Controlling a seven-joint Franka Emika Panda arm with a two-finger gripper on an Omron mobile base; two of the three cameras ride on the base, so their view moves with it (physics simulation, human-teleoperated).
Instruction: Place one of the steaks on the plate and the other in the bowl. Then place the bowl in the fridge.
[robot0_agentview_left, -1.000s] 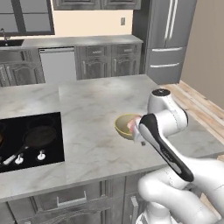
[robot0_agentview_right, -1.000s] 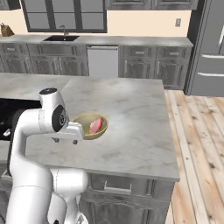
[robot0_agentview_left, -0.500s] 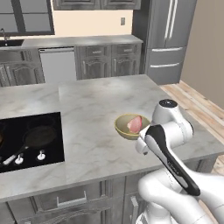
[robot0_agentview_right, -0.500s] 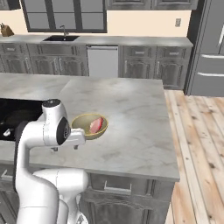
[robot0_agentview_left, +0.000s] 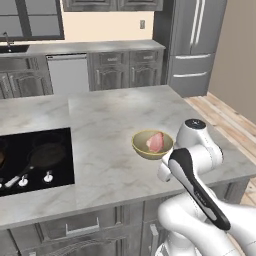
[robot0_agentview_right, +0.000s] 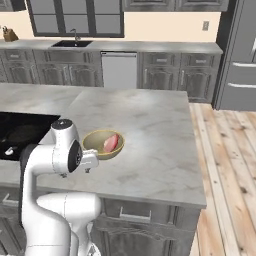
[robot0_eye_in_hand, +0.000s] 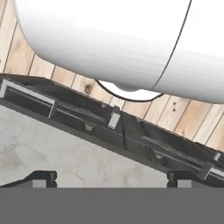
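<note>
Grey marble island counter fills the middle of the kitchen, w/ a black cooktop set into its left part and a dark frying pan on it. Behind: grey cabinets, a pale dishwasher front and a sink under the window. Steel fridge stands at the back right, doors shut, well apart from the island. Wood plank floor runs along the island's right side.

Olive-yellow bowl sits upright on the counter near the front edge, right of the cooktop. One pink-red steak lies inside it, tilted against the far-right wall of the bowl; same steak shows in the right base view.

White arm is folded low at the counter's front edge, just beside the bowl, wrist nearly touching its rim.

Gripper in hand view: two dark fingertips far apart at the bottom corners, jaws spread wide, nothing between them. Under them: marble top, dark cabinet edge, floor planks beyond.
</note>
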